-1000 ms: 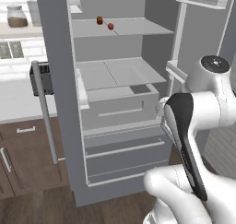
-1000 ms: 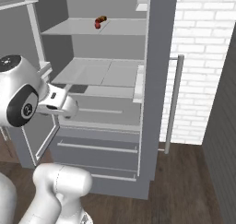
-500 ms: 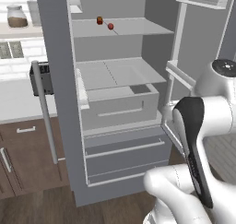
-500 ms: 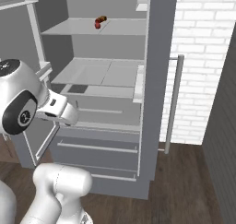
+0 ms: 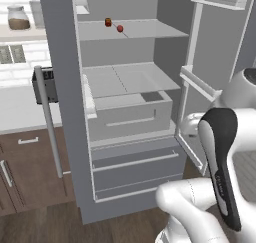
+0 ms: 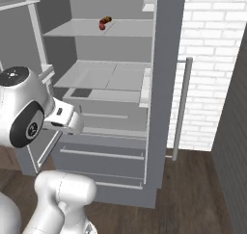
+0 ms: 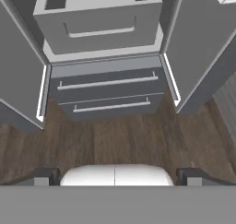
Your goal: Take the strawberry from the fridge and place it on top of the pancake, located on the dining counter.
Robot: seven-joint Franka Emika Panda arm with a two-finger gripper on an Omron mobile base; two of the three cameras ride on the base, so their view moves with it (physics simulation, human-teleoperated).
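Tiny bright red strawberry [image 5: 120, 28] sits on the top shelf [image 5: 145, 31] of the open matte grey fridge [image 5: 60, 112], around the middle of its depth. My gripper [image 7: 115, 176], jaws wide and empty, points floorward; strawberry lies well above and ahead.

Flat, even rendered light with no glare and only faint shading. The fridge [image 5: 125, 87] interior reads mid-grey, dimmer on the side wall. Edges look slightly soft and pixelated; the hand view's corners splay wide-angle.
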